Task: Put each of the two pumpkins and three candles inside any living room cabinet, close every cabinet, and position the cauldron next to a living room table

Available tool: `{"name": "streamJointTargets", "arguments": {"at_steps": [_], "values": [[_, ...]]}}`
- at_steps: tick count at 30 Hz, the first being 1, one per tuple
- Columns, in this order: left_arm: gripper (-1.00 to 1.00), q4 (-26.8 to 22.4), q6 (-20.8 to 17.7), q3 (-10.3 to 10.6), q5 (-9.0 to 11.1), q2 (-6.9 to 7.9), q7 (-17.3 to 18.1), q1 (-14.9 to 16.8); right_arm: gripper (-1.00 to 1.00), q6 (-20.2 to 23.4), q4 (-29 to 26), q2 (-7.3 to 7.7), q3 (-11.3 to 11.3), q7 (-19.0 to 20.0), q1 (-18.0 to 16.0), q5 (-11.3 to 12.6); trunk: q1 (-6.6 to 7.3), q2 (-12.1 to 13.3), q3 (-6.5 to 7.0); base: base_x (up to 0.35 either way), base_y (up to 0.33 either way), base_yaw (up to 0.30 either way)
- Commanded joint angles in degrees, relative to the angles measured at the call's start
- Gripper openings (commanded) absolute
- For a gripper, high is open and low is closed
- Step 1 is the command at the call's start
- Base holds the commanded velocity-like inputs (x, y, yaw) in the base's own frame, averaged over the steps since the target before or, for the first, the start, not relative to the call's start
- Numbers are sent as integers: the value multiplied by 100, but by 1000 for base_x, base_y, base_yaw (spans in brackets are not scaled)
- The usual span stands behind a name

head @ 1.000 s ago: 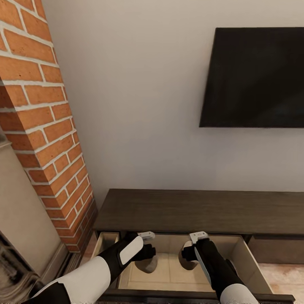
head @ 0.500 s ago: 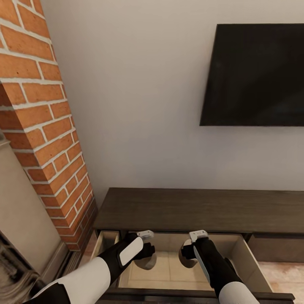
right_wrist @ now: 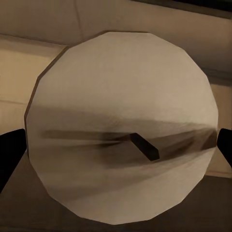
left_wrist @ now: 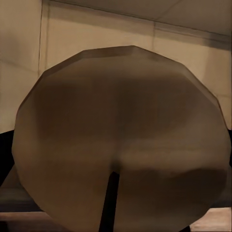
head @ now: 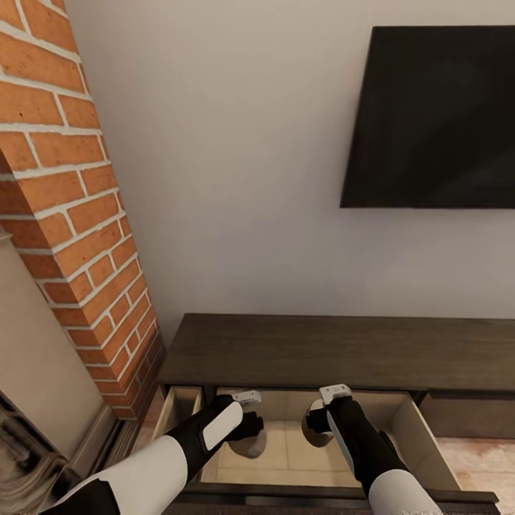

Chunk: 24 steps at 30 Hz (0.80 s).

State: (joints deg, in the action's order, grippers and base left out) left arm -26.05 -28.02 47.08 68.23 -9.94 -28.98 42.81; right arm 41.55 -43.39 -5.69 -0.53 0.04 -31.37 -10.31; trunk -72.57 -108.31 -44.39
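Note:
The dark-brown cabinet [head: 322, 350] stands against the wall with its left drawer [head: 423, 443] pulled open, pale wood inside. Both my arms reach down into that drawer. My left gripper [head: 250, 433] is shut on a tan candle [head: 252, 447], whose round face looms large in the left wrist view [left_wrist: 121, 130]. My right gripper [head: 315, 427] is shut on a second, paler candle [head: 312, 435], close up in the right wrist view [right_wrist: 121, 121] with dark fingertips [right_wrist: 9, 154] at either side. The two candles hang side by side just above the drawer's floor. The pumpkins and the cauldron are out of view.
A red brick chimney column [head: 71, 214] rises at the left, close to the cabinet's end. A black wall-mounted TV [head: 429, 118] hangs above the cabinet. The right drawer front [head: 465, 418] is closed. Pale tiled floor [head: 479, 465] lies at the lower right.
The whole picture has shifted up a little, so the camera moved. Both grippers still hold their candles at about the same place inside the drawer.

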Motion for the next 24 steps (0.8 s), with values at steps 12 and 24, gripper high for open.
{"name": "streamJointTargets", "arguments": {"at_steps": [12, 24], "values": [[-100, 394, 116, 56, 2, -5, 26, 9, -100, 30, 391, -168, 27, -4, -334, 87, 1, -3, -117, 0, 0, 0], [-100, 291, 155, 111, -26, -6, 33, 41, -100, 28, 418, -178, 31, -4, -358, 102, 1, -3, -228, 0, 0, 0]]}}
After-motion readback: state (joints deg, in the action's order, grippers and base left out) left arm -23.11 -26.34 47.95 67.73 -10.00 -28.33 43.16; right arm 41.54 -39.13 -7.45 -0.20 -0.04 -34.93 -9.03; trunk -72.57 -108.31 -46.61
